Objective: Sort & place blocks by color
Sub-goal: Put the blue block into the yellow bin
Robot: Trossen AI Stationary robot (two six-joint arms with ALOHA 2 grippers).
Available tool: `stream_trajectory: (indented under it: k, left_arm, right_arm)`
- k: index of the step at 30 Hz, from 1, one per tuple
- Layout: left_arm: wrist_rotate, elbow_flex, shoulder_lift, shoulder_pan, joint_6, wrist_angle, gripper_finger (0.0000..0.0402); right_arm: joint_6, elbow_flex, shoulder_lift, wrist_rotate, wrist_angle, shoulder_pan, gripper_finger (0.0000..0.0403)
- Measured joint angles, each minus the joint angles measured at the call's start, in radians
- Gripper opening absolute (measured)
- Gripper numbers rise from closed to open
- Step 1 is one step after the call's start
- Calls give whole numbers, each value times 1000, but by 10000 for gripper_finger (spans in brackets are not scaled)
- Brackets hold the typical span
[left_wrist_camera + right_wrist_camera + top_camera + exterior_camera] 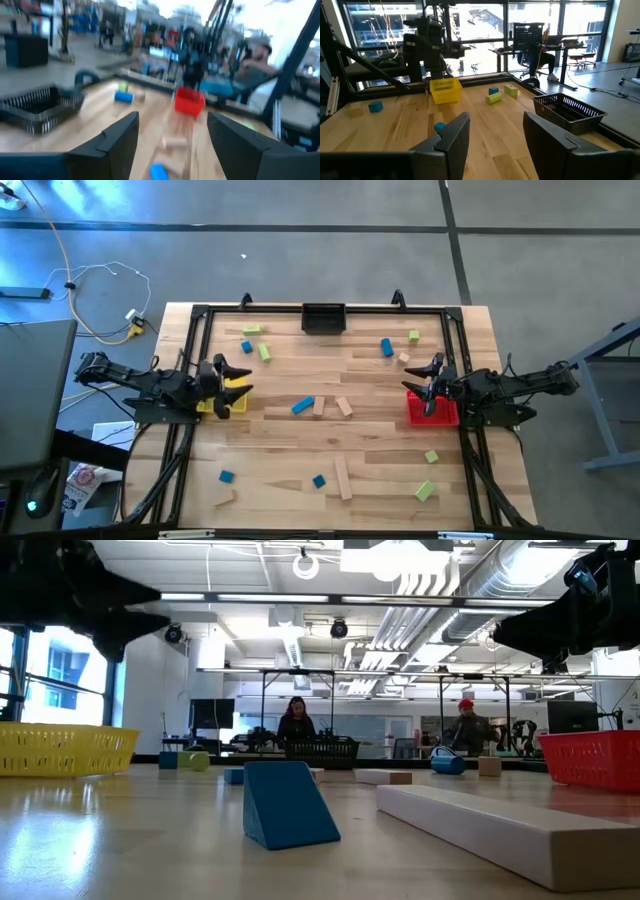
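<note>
Blue, lime green and plain wood blocks lie scattered flat on the table. A blue block point(303, 406) and two wood ones point(344, 406) lie mid-table, green ones point(264, 352) at the far left, and others point(425, 491) near the front edge. My left gripper point(240, 377) hovers at the table's left over the yellow bin point(222, 402), open and with nothing between its fingers point(172, 120). At the table's right, my right gripper point(422, 377) hovers over the red bin point(432, 410), likewise open with nothing in it point(496, 117). Both point level toward the middle of the table.
A black bin point(323, 318) stands at the middle of the far edge. A dark frame point(200, 320) runs along the table's far, left and right sides. In the low view a blue wedge point(288, 805) and a long wood bar point(500, 830) lie close by. People sit beyond the table.
</note>
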Motion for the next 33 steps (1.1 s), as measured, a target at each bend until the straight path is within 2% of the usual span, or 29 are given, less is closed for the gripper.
stream_trajectory:
  k: [3, 8, 18, 26, 30, 33]
  left_arm:
    - [-2, 0, 1, 0, 87, 112, 227]
    - [-34, 64, 47, 0, 183, 136, 227]
    - [-172, 291, 346, 0, 319, 134, 227]
    - [-267, 406, 620, 1, 242, 84, 227]
    - [-250, 444, 743, 24, 162, 50, 227]
    - [-196, 475, 831, 62, 117, 15, 227]
  right_arm:
    - [0, 0, 0, 0, 0, 0, 172]
    - [0, 0, 0, 0, 0, 0, 172]
    - [0, 0, 0, 0, 0, 0, 172]
    - [0, 0, 0, 0, 0, 0, 172]
    - [0, 0, 0, 0, 0, 0, 172]
    - [0, 0, 0, 0, 0, 0, 172]
